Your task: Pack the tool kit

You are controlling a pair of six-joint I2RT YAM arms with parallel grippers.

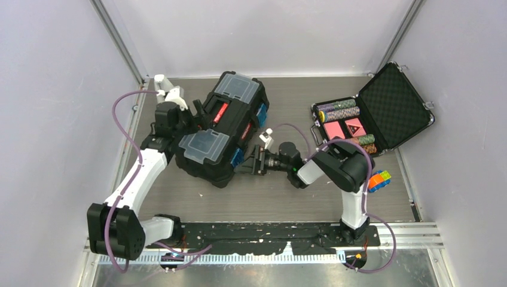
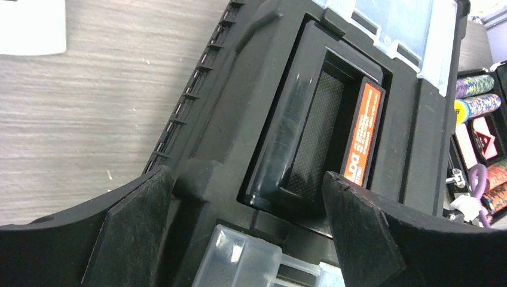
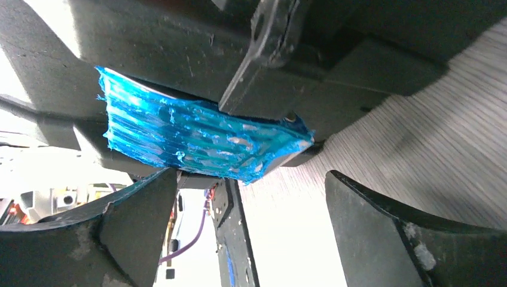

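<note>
Toolbox [image 1: 224, 128]: black, lying slantwise at table centre-left, lid down. Both clear lid compartments are shut, one at its 1 o'clock end [image 1: 236, 85] and one at its 7 o'clock end [image 1: 203, 145]. The red-labelled handle [image 2: 311, 131] is folded flat in its recess.

Loose tools: no screwdriver, pliers or hammer shows on the table in any view. Judged stowed, though the contents are hidden.

Latches: two, blue, on the 4 o'clock face. The nearer one [image 3: 197, 134] fills the right wrist view. Whether it is snapped home cannot be told.

Left gripper [image 2: 246, 179]: at the toolbox's 10 o'clock side, jaws released wide, spanning the handle end of the lid and grasping nothing.

Right gripper [image 3: 251, 176]: at the 5 o'clock corner, low to the table, jaws spread with the latch just ahead and nothing between them.

Progress: late stage, judged. Loading and lid closing appear done. Securing or checking the latches is the likely remainder.

Other stock: open chip case [image 1: 382, 113] at table 2 o'clock, and a colour cube [image 1: 379, 179] by the right arm.
</note>
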